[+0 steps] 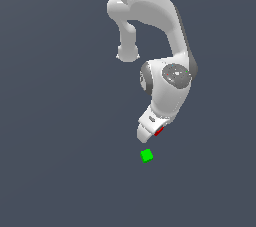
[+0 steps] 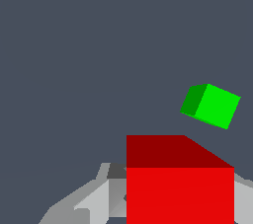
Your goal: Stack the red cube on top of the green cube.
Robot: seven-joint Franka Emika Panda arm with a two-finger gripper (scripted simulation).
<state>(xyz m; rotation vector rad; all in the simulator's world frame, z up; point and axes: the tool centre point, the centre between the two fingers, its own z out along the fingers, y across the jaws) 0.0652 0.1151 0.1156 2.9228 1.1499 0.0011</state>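
The red cube (image 2: 180,188) fills the near part of the wrist view, with a grey finger (image 2: 94,201) against one side and a sliver of the other finger at its opposite side. My gripper (image 1: 153,130) is shut on it. In the exterior view only a small red edge of the red cube (image 1: 159,131) shows under the white hand. The green cube (image 1: 146,155) rests on the dark floor just below the hand in that picture, slightly toward the exterior view's left. In the wrist view the green cube (image 2: 211,105) lies beyond the red one, turned at an angle.
A plain dark grey floor (image 1: 55,161) spreads all around with no other objects. The white arm (image 1: 150,16) comes down from the top of the exterior view.
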